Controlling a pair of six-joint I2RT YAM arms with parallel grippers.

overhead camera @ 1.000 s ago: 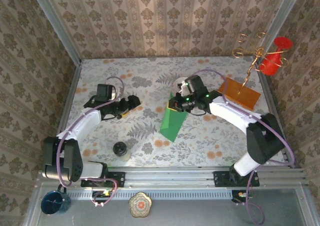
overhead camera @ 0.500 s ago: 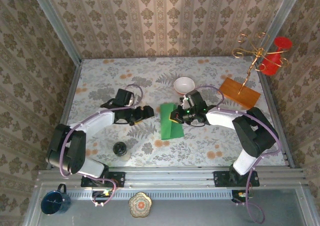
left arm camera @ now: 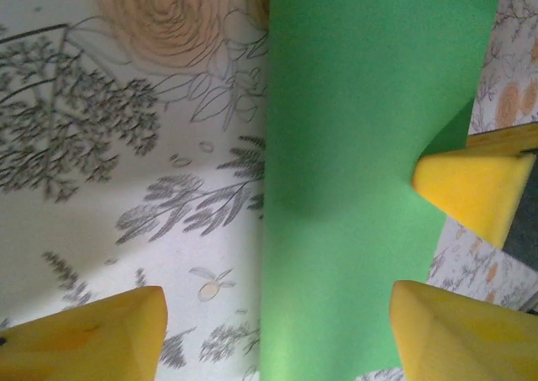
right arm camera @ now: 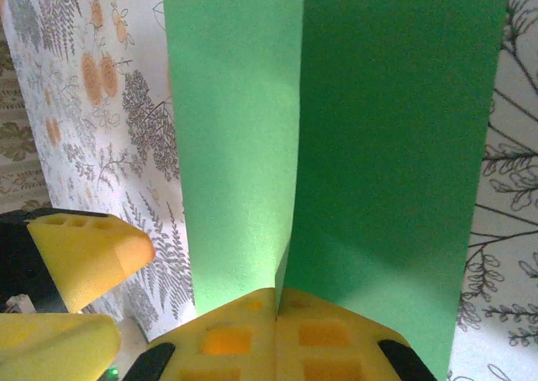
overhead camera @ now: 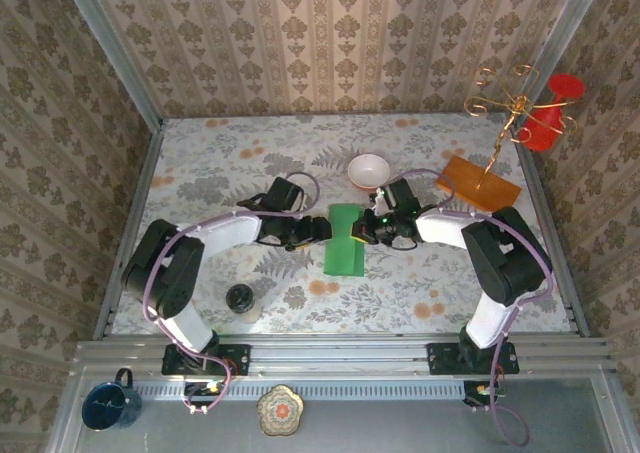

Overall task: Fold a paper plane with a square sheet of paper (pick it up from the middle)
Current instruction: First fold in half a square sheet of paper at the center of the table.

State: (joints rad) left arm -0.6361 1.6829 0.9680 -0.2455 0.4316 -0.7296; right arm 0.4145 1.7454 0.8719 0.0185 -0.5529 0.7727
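- Table (overhead camera: 200, 173): floral-print cloth, patterned wallpaper on three sides.
- Square sheet of paper (overhead camera: 345, 241): mid-table, showing as a narrow green strip doubled lengthwise. One straight crease runs down its middle in the right wrist view. Can't tell if the upper flap lies fully flat.
- Right hand (overhead camera: 364, 233): clenched on the sheet's right edge, pads meeting at the end of the crease.
- Left hand (overhead camera: 320, 231): released, jaws apart and straddling the sheet's left edge, one pad over bare table, the other over green.
- Step in hand, prob.: left hand takes the free edge. Come in low and close on paper only, not cloth. Keep the right pinch steady so the crease doesn't skew, and line up edges before pressing.
- Paper: thin, matte, smooth, sharp-cornered. It'll buckle if pushed sideways, so lift rather than drag.
- Foam pads (left arm camera: 471, 326): yellow, wedge-shaped, soft. Good grip, blunt tips.
- Nearby: white bowl (overhead camera: 368, 169) just beyond the sheet, wooden board (overhead camera: 480, 183) farther right, dark jar (overhead camera: 239, 299) near the front edge.
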